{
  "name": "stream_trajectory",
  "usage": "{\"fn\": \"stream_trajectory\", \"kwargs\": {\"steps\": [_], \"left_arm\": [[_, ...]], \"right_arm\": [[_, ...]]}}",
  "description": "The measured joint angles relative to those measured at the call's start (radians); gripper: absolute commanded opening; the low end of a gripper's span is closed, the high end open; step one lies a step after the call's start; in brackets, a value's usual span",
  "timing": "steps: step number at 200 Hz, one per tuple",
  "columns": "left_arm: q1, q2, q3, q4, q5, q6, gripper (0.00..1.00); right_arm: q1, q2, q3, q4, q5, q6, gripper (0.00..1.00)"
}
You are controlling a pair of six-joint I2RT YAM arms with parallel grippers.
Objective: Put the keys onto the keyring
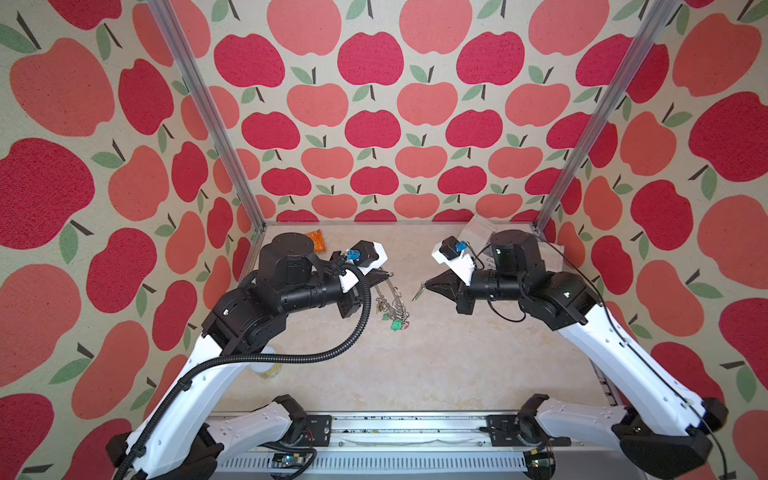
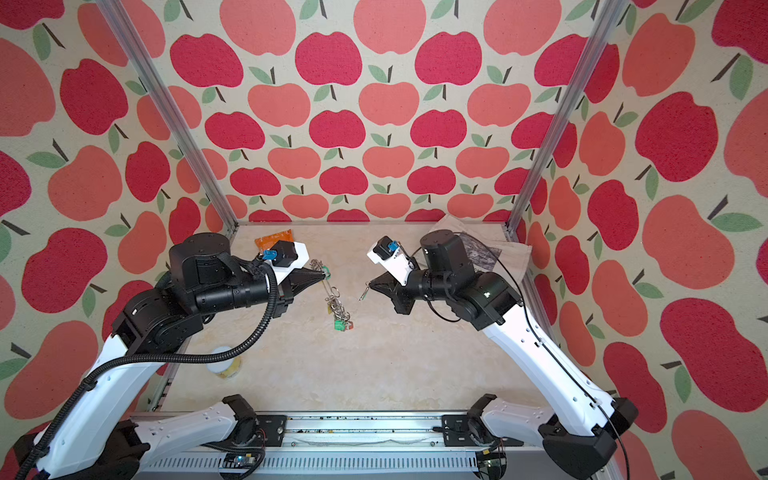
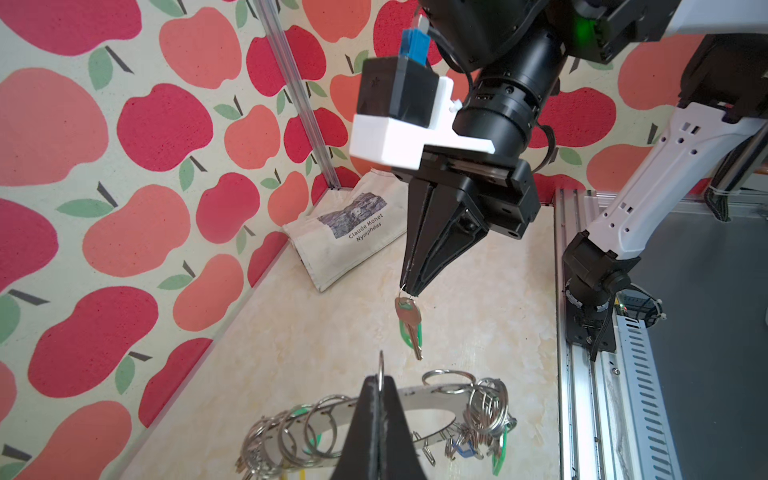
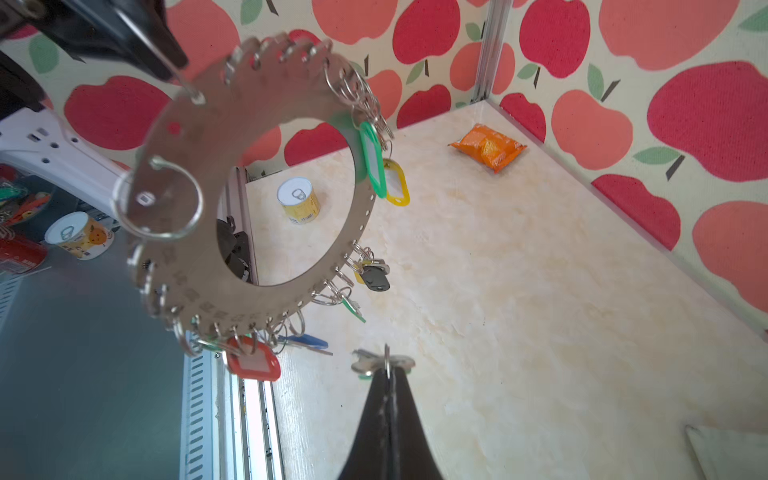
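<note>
Marble tabletop (image 1: 415, 357) lies bare between left fingers (image 3: 365, 428) pinching the keyring (image 4: 249, 87) and right fingers (image 3: 440, 232) pinching a key (image 3: 408, 318)

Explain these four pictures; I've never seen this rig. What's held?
Two robot arms with pincer grippers work over a table. Two pictures look down from one overhead stereo camera; two come from wrist cameras. The left gripper is shut on a wire ring of the keyring, holding it in the air. The right gripper pinches a green-tagged brass key by its ring. On the table: an orange foil packet, a yellow can, a canvas bag.
</note>
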Motion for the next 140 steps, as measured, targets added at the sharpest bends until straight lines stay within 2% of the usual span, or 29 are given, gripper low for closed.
{"fn": "stream_trajectory", "kwargs": {"steps": [34, 88, 140], "left_arm": [[-0.115, 0.096, 0.127, -0.090, -0.083, 0.087, 0.00], [-0.155, 0.181, 0.211, -0.155, -0.137, 0.172, 0.00], [-0.199, 0.187, 0.221, -0.158, -0.152, 0.228, 0.00]], "right_arm": [[0.044, -0.016, 0.153, -0.077, -0.020, -0.031, 0.00], [0.118, -0.019, 0.247, -0.203, 0.015, -0.053, 0.00], [0.152, -0.001, 0.269, -0.256, 0.084, -0.040, 0.00]]}}
